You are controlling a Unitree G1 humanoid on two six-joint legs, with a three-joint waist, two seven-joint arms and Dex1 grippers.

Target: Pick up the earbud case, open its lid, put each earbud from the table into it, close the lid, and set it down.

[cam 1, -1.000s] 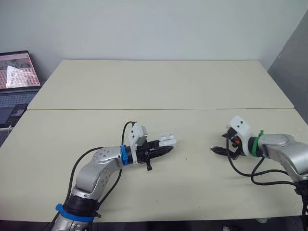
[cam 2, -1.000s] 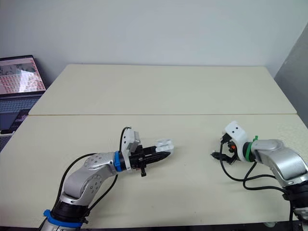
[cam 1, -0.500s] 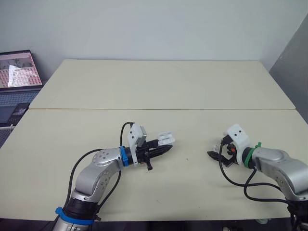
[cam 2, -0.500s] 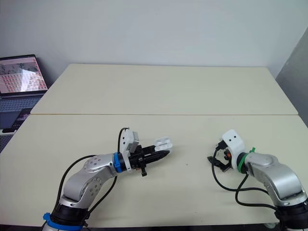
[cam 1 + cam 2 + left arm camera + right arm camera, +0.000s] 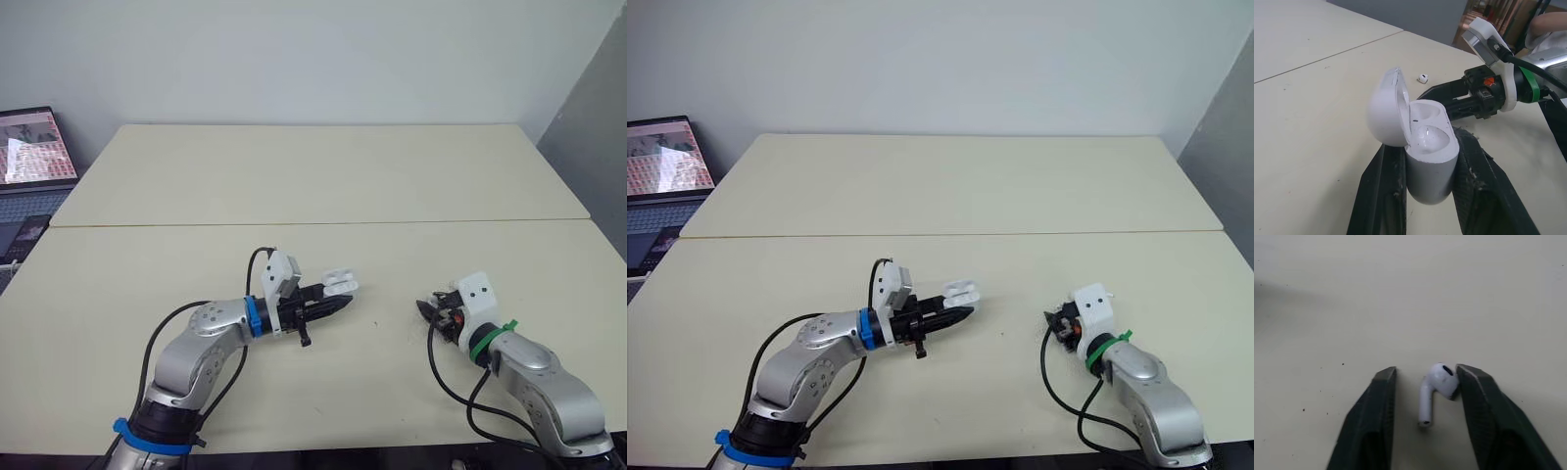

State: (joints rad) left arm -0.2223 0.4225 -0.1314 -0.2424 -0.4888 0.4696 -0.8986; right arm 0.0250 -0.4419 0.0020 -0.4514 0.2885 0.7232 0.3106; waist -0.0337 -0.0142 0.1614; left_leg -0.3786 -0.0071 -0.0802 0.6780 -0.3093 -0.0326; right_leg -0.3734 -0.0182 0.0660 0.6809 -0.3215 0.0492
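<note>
- The right gripper (image 5: 1427,371) is resting low on the table (image 5: 323,176), its fingers standing partly apart and bracketing the earbud (image 5: 1437,382).
- The earbud is lying between those black fingers, its rounded head touching one and leaving a gap to the other; its stem is running lengthwise along them, pointing back toward the wrist, so a straight squeeze looks right.
- It is glossy, white, hard plastic, small and likely slippery against the matte, beige tabletop.
- Farther out beyond the fingertips, the left gripper (image 5: 328,305) is clamping the earbud case (image 5: 1427,147) by its smooth, rounded body, with the lid (image 5: 1383,115) hanging open and both wells seemingly empty.
</note>
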